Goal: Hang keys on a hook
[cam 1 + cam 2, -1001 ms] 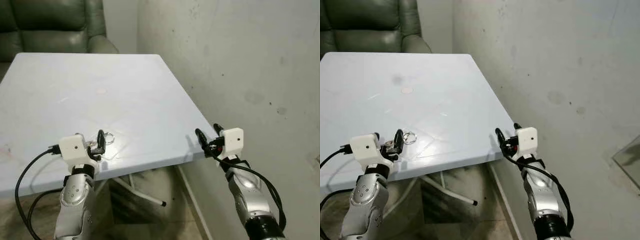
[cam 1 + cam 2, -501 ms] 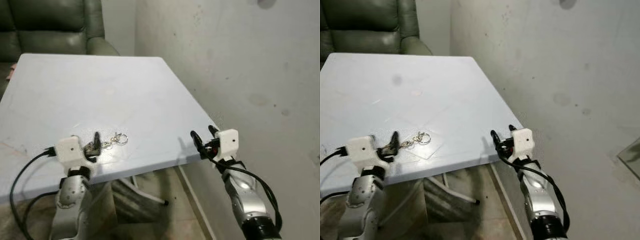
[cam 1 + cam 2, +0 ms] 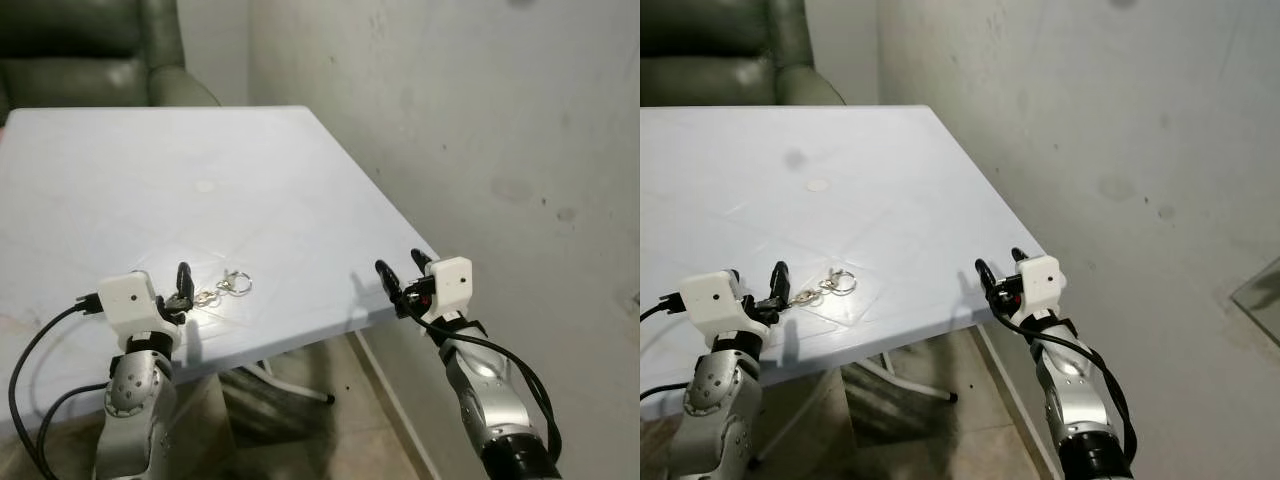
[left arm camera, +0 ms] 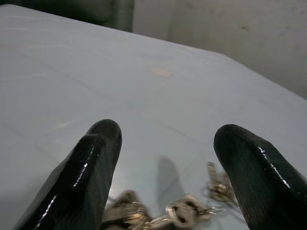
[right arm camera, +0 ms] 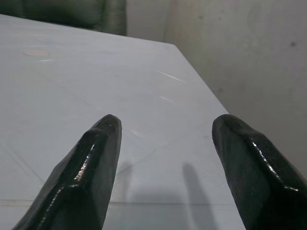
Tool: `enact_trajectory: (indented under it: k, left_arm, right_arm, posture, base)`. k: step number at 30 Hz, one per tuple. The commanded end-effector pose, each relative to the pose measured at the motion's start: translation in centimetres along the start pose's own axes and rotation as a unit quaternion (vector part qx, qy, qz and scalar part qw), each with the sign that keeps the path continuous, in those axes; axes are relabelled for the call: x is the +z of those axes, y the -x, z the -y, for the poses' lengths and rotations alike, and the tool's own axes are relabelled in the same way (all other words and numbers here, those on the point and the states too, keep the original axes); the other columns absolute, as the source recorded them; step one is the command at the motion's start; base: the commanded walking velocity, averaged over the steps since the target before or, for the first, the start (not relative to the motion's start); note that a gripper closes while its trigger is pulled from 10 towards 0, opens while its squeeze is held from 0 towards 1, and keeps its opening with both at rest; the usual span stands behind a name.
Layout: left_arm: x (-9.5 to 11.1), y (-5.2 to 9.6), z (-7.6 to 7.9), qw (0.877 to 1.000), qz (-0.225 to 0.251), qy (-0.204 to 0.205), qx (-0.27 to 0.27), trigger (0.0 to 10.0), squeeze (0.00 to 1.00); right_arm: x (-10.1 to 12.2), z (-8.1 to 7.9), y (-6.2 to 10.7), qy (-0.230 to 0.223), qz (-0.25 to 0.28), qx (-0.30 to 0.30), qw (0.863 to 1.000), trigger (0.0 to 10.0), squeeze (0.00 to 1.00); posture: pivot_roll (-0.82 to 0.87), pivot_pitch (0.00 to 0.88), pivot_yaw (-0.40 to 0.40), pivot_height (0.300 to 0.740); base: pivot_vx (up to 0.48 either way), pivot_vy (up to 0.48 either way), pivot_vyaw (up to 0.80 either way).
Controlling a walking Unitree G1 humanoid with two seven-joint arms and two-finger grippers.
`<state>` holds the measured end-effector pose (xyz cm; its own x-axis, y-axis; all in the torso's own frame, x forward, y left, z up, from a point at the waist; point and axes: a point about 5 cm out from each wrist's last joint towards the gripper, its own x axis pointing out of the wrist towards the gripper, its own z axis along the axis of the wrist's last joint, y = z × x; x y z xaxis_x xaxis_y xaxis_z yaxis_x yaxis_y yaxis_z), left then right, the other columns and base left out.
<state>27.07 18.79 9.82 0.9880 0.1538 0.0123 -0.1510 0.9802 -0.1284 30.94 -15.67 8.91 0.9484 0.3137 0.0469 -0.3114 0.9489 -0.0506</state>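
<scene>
A grey plaster wall (image 3: 480, 110) is filling the right side of the frame, with a dark green armchair (image 3: 90, 50) sitting at the upper left. A pale blue desk (image 3: 230, 170) is stretching across the left and centre, its near corner pointing toward the lower middle. No hook is in sight.

The left claw (image 3: 178, 291), at the lower left, is hovering at the desk's near edge with its fingers spread wide and gripping nothing; in its wrist view the keys are lying between the fingers, probably lined up for a pickup. The right claw (image 3: 400, 278), lower centre-right, is waiting open and empty off the desk's corner.

The keys (image 3: 222, 290) are resting on the desk, just beyond the left claw.
</scene>
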Motion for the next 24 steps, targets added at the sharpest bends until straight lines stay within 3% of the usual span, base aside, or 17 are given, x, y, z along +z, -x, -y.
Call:
enact_trajectory:
  k: [1,3,18,24]
  left_arm:
    - [0.44,-0.09,-0.40,1.000,0.006,-0.006,0.002,10.0,0.00]
    - [0.44,-0.09,-0.42,1.000,0.006,-0.006,0.002,10.0,0.00]
    - [0.53,-0.31,-0.34,1.000,0.004,-0.005,0.002,10.0,0.00]
    - [0.55,-0.35,-0.18,1.000,0.003,-0.001,0.005,10.0,0.00]
  right_arm:
    - [0.36,-0.08,-0.24,0.002,0.005,-0.002,1.000,10.0,0.00]
    - [0.36,-0.10,-0.24,0.001,0.005,-0.003,1.000,10.0,0.00]
    - [0.24,-0.09,-0.26,-0.006,-0.003,-0.005,1.000,10.0,0.00]
    - [0.28,0.14,-0.25,-0.021,-0.003,-0.016,1.000,10.0,0.00]
  posture:
    - [-0.02,0.000,-0.103,0.740]
    - [-0.02,0.000,-0.103,0.740]
    - [-0.03,0.000,-0.096,0.740]
    - [-0.03,0.000,-0.099,0.740]
  base:
    - [0.000,0.394,0.00]
    - [0.000,0.394,0.00]
    - [0.000,0.387,0.80]
    - [0.000,0.000,0.00]
